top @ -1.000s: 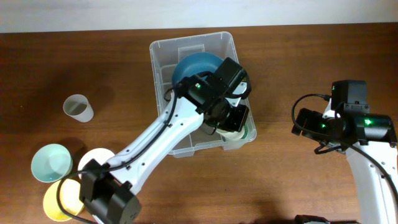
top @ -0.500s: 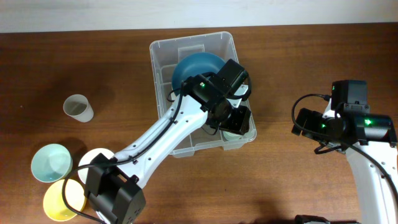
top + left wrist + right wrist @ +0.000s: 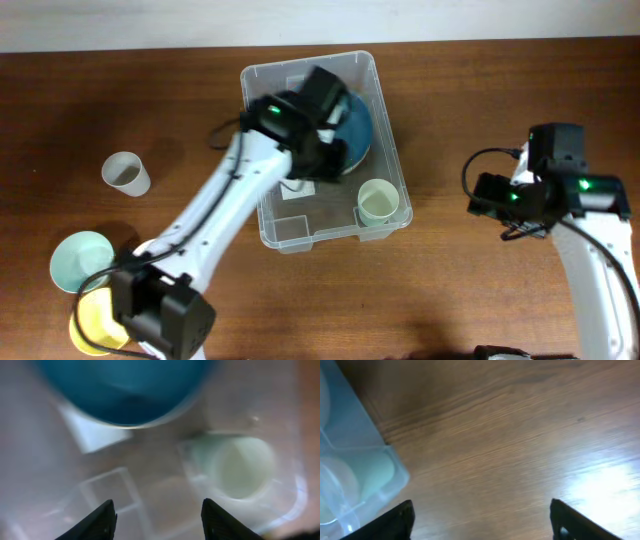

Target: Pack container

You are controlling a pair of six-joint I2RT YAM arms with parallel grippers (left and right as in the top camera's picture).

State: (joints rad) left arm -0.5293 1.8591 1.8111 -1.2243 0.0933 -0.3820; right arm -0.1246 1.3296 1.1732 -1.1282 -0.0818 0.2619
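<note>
Overhead: container (image 3: 285, 232), a clear rectangular bin with a rounded rim, sits top-centre on the wood table (image 3: 450, 100). Blue bowl (image 3: 352, 125) and pale green cup (image 3: 377, 201) are inside. Left arm (image 3: 215, 215) reaches over it; right arm (image 3: 590, 260) is well apart to the right.

Left wrist, blurred: left gripper (image 3: 157, 520) spread wide, empty, above the see-through base. White label (image 3: 95, 432) just beside the bowl.

Right wrist: right gripper (image 3: 482, 520) wide, empty, over wood. Container corner at left, cup showing through the wall.
</note>
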